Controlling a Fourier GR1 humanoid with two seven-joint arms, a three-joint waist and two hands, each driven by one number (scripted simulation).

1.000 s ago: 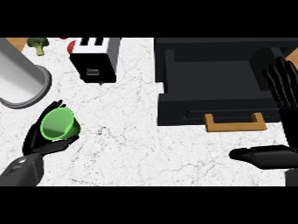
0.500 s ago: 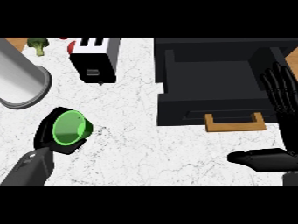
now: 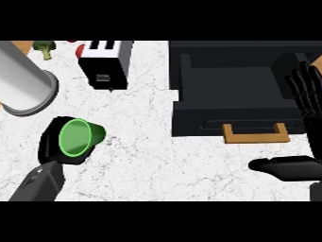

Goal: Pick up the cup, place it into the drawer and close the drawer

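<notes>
Cup held low at the worktop's left, drawer open at the right.

Head view: left hand (image 3: 57, 142) curls round the green cup (image 3: 80, 138), its mouth tipped toward the camera above the marble worktop (image 3: 149, 156). Right hand (image 3: 315, 106) stands with fingers straight and apart beside the open black drawer (image 3: 236, 97), near its wooden handle (image 3: 256, 133). A steel cylinder (image 3: 13, 78) and a toaster (image 3: 106, 64) stand behind.
</notes>
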